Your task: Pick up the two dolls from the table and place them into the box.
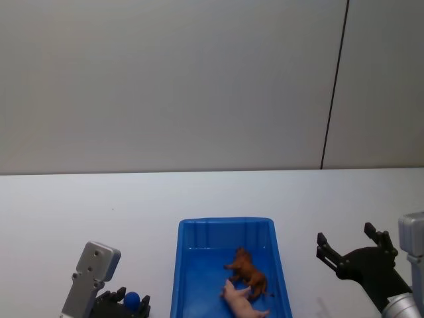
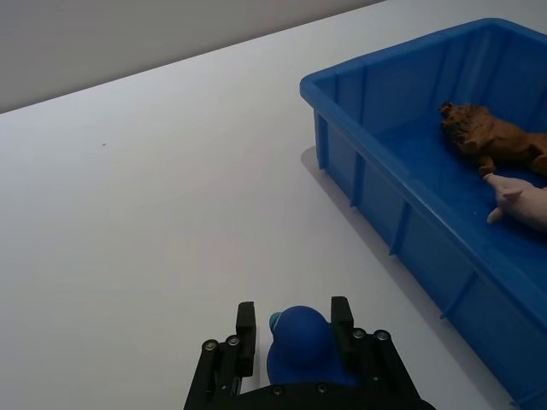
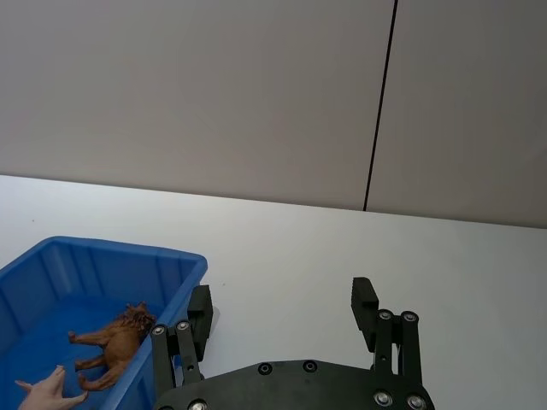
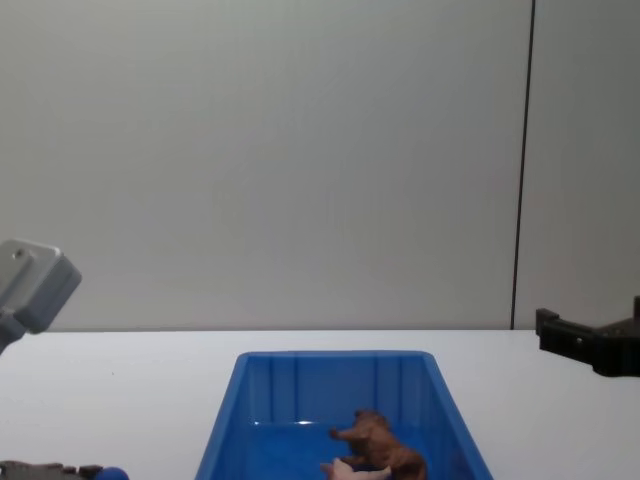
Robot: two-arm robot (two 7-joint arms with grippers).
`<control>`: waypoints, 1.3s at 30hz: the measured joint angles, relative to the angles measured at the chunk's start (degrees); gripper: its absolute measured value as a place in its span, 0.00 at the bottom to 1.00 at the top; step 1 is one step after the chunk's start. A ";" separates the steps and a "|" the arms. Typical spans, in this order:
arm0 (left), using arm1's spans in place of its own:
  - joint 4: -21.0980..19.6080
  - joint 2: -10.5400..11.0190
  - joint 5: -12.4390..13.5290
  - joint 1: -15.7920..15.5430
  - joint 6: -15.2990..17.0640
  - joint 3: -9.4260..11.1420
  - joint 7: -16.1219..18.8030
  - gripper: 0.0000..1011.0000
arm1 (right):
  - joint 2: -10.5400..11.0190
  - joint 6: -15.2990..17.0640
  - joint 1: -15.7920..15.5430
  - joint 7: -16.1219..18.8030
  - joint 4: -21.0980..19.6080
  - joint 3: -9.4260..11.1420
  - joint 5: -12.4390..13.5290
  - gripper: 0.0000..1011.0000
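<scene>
At the left, the left gripper point(image 1: 123, 302) sits low over the table point(image 1: 79, 218), its fingers point(image 2: 246, 329) closing around a small blue toy point(image 2: 299, 340). Right of it stands the box point(image 1: 187, 265), clear of both grippers. Inside lie the 2 dolls: the brown doll point(image 1: 249, 268) on its side near the middle of the floor, and the pink doll point(image 1: 242, 301) just beside it toward the robot, the 2 seeming to touch. At the right, the right gripper point(image 1: 349, 244) hangs above bare table beside the box, fingers point(image 3: 365, 301) spread wide with nothing between them.
</scene>
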 joint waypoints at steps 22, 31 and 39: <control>-1.68 -0.74 2.07 0.18 -3.85 -0.42 1.91 0.24 | 0.00 0.00 0.00 0.00 0.01 0.00 0.00 0.99; -3.71 -2.30 5.55 -1.71 -6.33 -0.35 1.28 0.20 | 0.00 0.00 0.00 0.00 0.01 0.00 0.00 0.99; -4.43 -4.13 8.19 -3.88 -8.31 0.20 -1.73 0.16 | 0.00 0.00 0.00 0.00 0.01 0.00 0.00 0.99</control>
